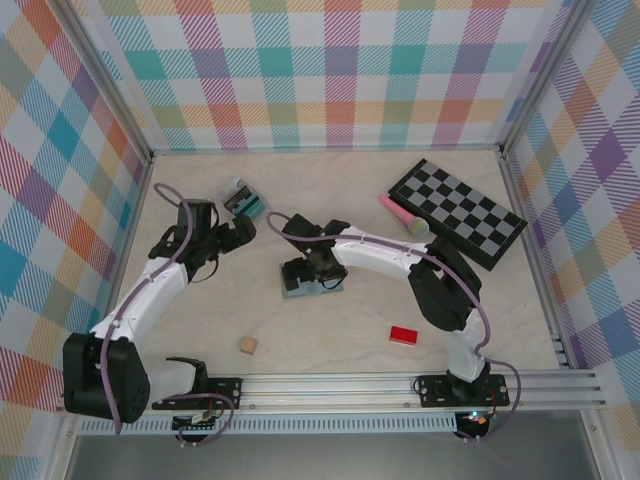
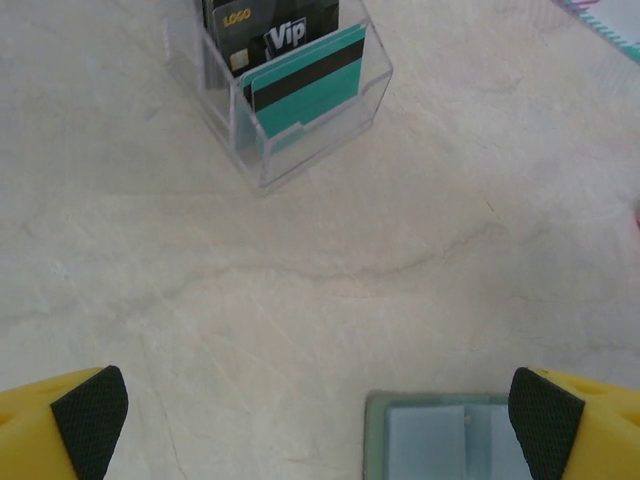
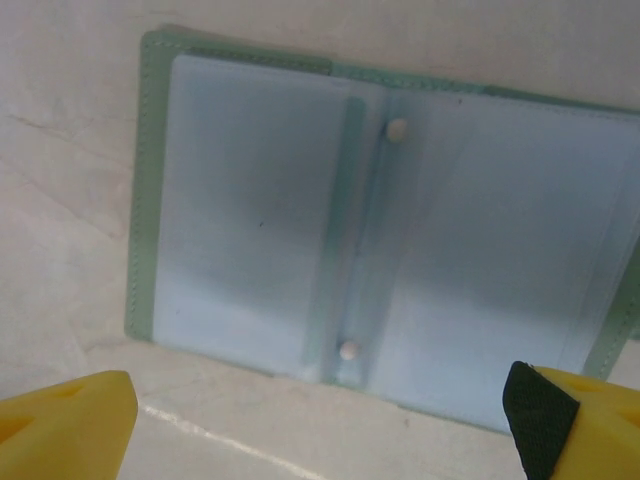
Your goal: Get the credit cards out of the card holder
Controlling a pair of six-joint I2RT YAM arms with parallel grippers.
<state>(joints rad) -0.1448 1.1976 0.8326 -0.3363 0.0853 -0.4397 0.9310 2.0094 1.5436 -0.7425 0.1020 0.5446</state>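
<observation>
Card holder (image 3: 260,200): pale green bifold, clear blue sleeves, open flat, mid-surface (image 1: 320,340). Credit cards: black (image 2: 290,30), teal (image 2: 310,95), upright in clear box (image 2: 270,170), far left.

The card holder (image 1: 325,288) lies open and flat near the middle of the table (image 1: 330,350), under the right gripper (image 1: 300,274). Behind it and to its left stands a clear box (image 1: 245,200), with the left gripper (image 1: 243,231) between the two. Two credit cards stand upright in the box: the striped card (image 2: 305,85) on the side facing the card holder, the card marked Vip (image 2: 275,35) behind it. Well behind and right of the card holder lies a checkerboard (image 1: 457,212), with a short rod (image 1: 402,215) along its nearer edge. Before the card holder, a small flat block (image 1: 403,334) lies to the right and a small cube (image 1: 247,346) to the left.
</observation>
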